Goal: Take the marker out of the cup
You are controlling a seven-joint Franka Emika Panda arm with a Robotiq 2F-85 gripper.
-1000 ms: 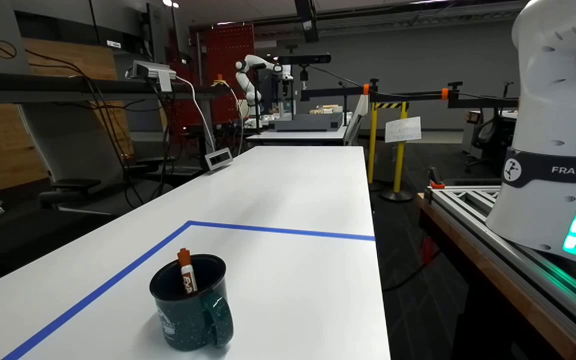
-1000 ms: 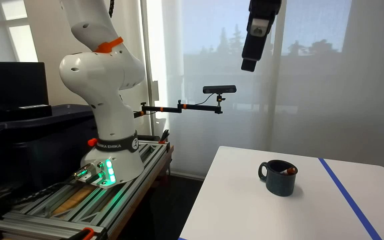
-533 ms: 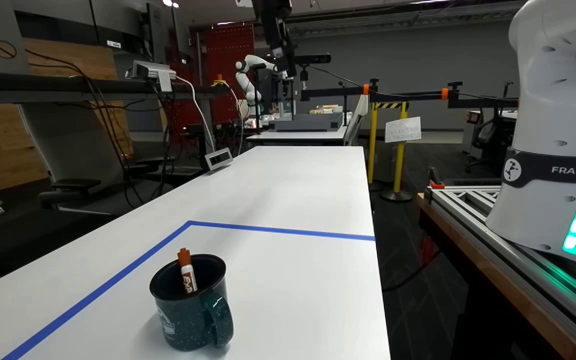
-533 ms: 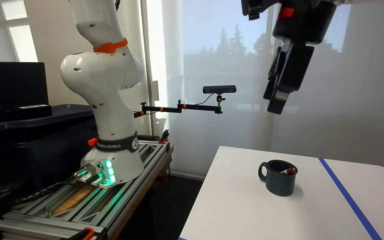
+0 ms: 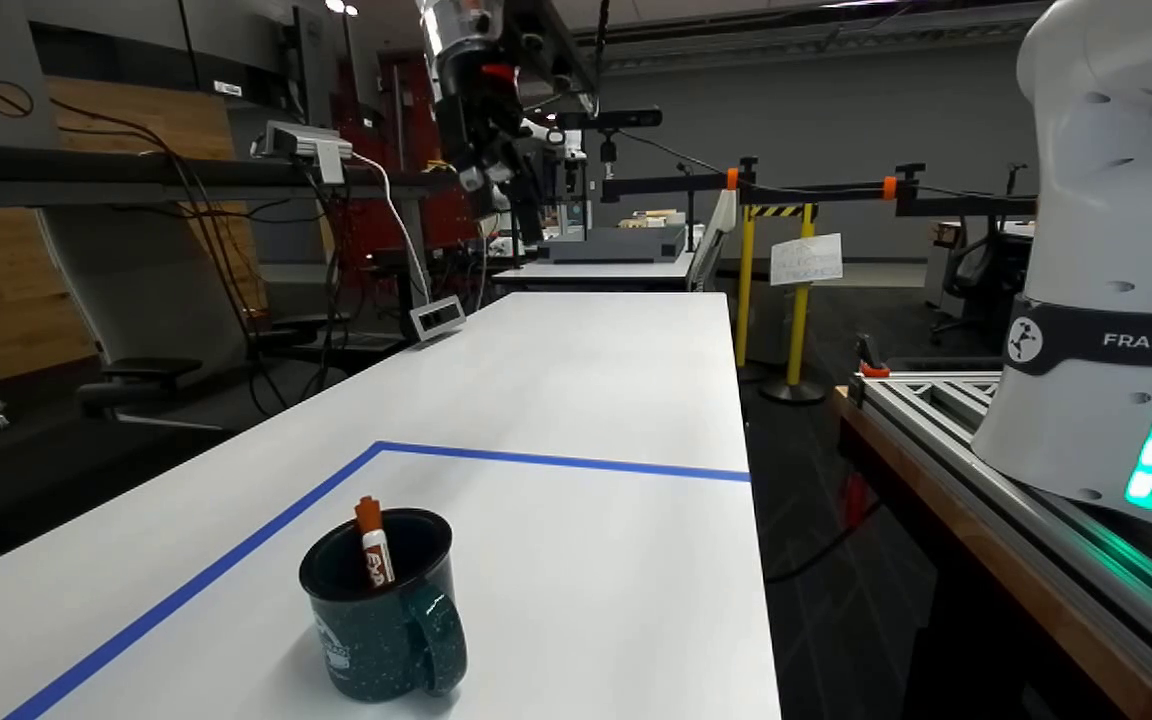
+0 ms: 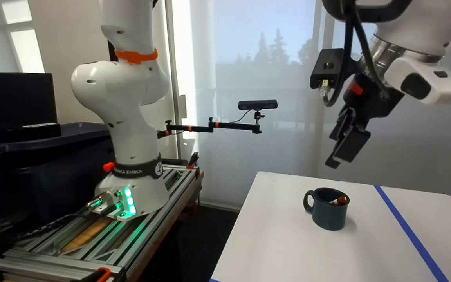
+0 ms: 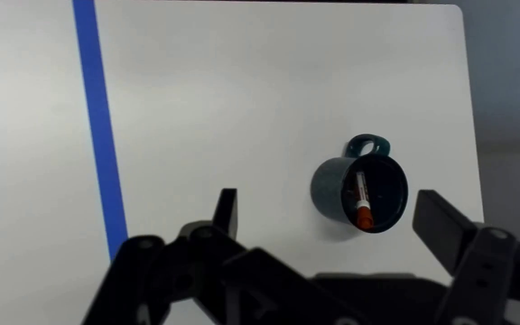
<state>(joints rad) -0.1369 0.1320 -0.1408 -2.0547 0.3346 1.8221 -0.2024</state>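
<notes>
- While the Robotiq gripper (image 7: 330,213) hangs above the white bench (image 6: 276,239), its jaws stand wide apart, released.
- Speckled teal mug (image 6: 329,214) upright, near the bench's far edge in an exterior view.
- Orange-capped marker (image 7: 362,194) tilted inside it, cap up.

A robot arm (image 6: 121,117) and boom-mounted camera (image 6: 257,105) show a lab.

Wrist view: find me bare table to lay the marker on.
The widest bare patch of white table lies between the blue tape and the cup; another runs between the cup and the top edge. Tighter: the strip between cup and right edge.
</notes>
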